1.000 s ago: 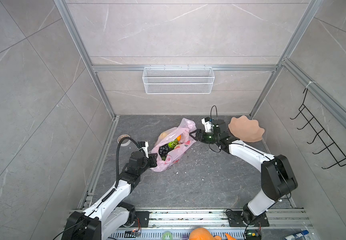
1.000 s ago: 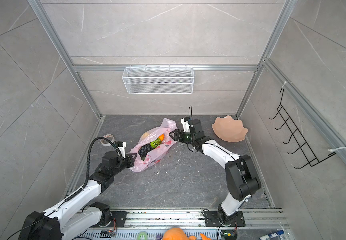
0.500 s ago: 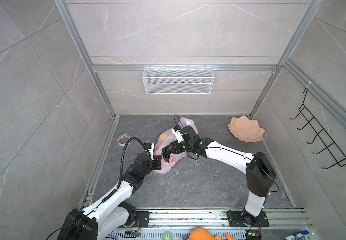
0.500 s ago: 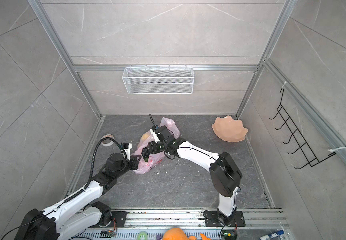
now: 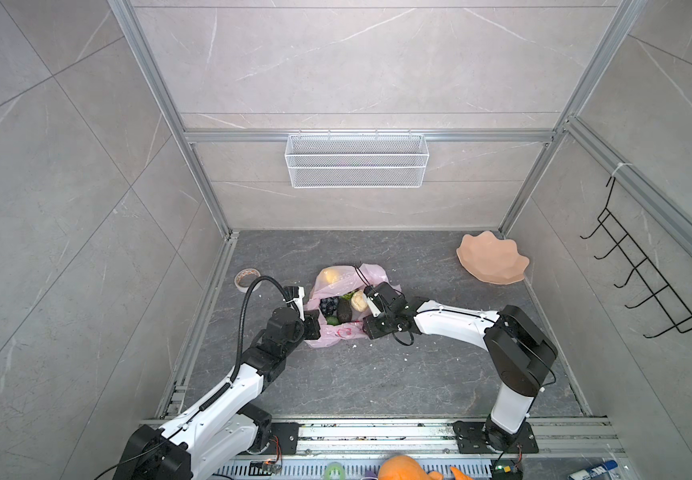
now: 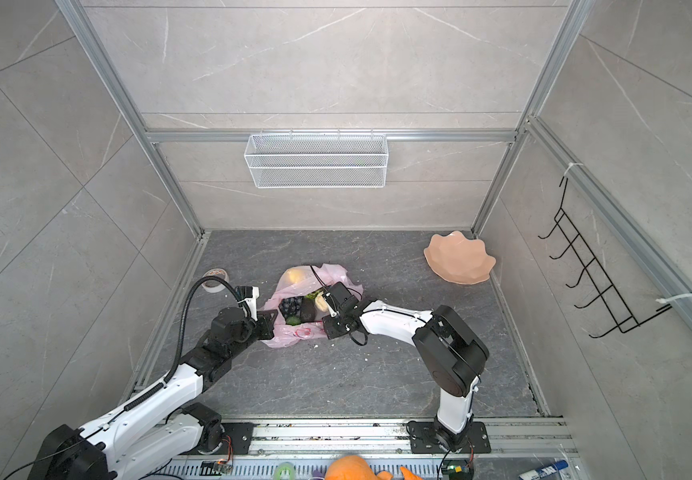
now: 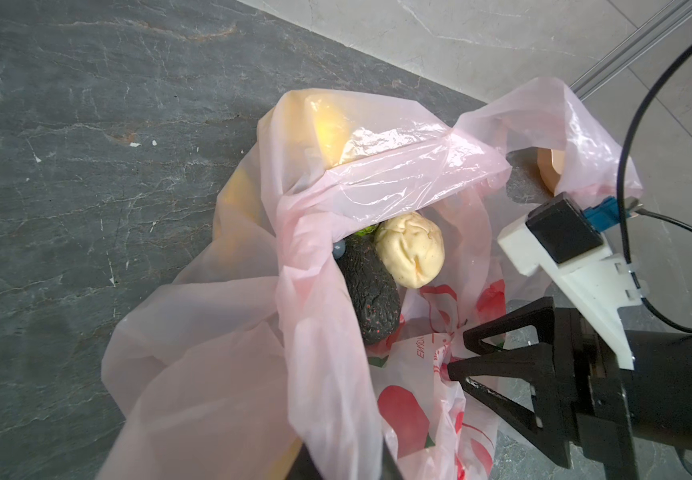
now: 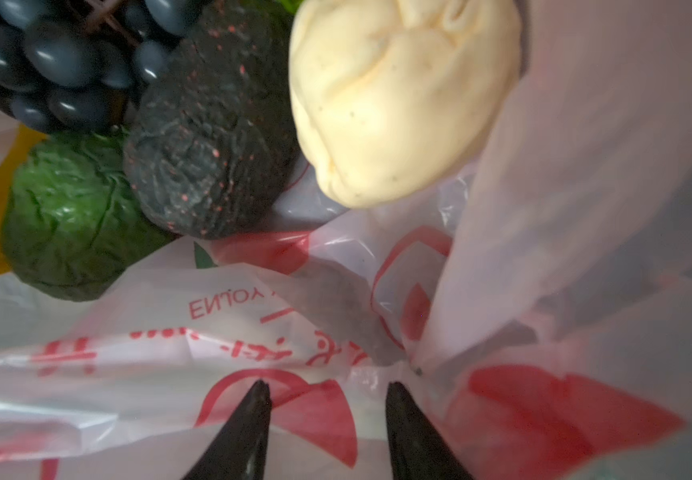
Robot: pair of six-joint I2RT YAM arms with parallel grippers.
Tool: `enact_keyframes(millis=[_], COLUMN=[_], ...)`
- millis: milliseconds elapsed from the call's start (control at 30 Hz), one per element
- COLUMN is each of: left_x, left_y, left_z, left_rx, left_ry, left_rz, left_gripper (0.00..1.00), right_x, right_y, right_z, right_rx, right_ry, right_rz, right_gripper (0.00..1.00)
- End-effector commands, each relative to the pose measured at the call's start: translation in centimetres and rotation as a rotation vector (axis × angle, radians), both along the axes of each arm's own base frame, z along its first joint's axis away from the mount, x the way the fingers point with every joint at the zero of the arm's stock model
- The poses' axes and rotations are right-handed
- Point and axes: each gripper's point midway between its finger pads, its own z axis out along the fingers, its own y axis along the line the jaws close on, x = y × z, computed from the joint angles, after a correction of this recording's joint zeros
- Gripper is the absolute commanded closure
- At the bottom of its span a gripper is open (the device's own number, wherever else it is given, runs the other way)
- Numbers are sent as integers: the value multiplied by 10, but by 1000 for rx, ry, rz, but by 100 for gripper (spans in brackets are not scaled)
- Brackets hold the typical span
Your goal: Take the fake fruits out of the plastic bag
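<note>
The left gripper [image 5: 313, 327] pinches the plastic bag [image 5: 334, 335] to anchor it, while the right gripper [image 8: 327, 390], jaws half apart, straddles its edge, seemingly to open it.

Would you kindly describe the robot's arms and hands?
The left arm and right arm have white shells and black joints. The right hand is black, with pointed triangular fingers and a white camera bracket. A ribbed black hose runs along the left arm.

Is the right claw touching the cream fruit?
Apart. The right wrist view shows a stretch of plastic bag between the cream fruit and the tips of the right gripper.
</note>
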Motion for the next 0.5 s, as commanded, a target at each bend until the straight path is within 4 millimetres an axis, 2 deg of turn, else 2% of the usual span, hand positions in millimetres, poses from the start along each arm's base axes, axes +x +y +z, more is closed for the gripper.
enact_keyframes(millis=[0,167,267,333,467], left_x=[9,9,6,3,-5], left_y=[-3,-9,-4,3,23], left_z=[12,10,14,19,33], left_rx=[-11,20,18,-3,-65], left_ry=[-36,-17,-29,-63,-163], left_rz=[6,-34,-20,14,112], left_gripper=[99,98,98,99,100], right_x=[7,14,19,24,36], right_y=[-2,2,7,10,19], right_z=[23,68,87,91,88], right_rx=[25,60,89,94,91], right_ry=[-57,-135,-171,-186,-205], right_rz=[-30,-7,2,2,-1], right_gripper=[49,44,44,44,46])
